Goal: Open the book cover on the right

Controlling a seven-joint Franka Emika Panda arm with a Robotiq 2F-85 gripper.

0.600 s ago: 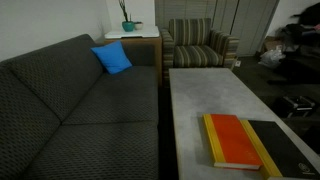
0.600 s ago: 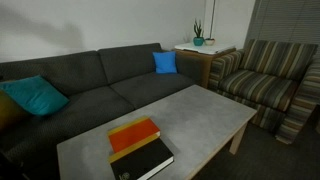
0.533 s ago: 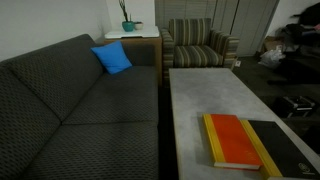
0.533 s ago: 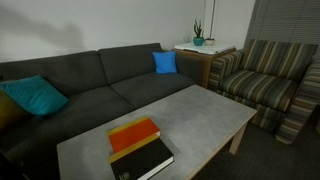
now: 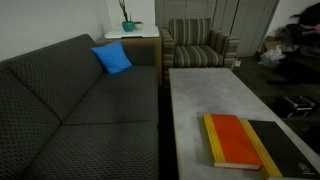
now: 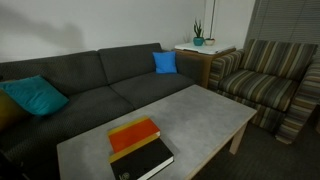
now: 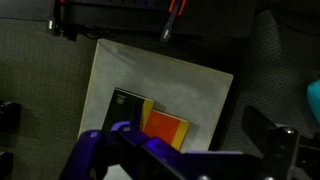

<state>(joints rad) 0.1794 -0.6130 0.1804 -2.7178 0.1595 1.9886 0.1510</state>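
1. One book cover [image 6: 146, 160], black and closed, lies flat on the grey table [image 6: 200, 115]. It sits at the bottom centre of an exterior view and in the lower right corner of an exterior view [image 5: 287, 148], where the frame edge cuts it off.
2. Seen from the wrist, the book cover [image 7: 127, 108] lies left of centre near the table's left edge, with a small pale mark near its upper left corner.
3. An orange-red book [image 6: 133, 136] with a yellow edge lies just beside the book cover, long sides together. They touch.
4. The gripper [image 7: 185, 160] appears only in the wrist view, as a blurred mass across the bottom of the frame, high above the table and clear of both books. It is fully open, and it holds nothing visible.
5. A dark sofa [image 5: 70, 110] runs along the table's long side, carrying a blue cushion [image 5: 113, 58] and a teal cushion [image 6: 35, 96].
6. A striped armchair [image 6: 265, 80] stands beyond the table's far end.
7. A side table [image 6: 195, 50] between sofa and armchair bears a plant [image 6: 198, 35].
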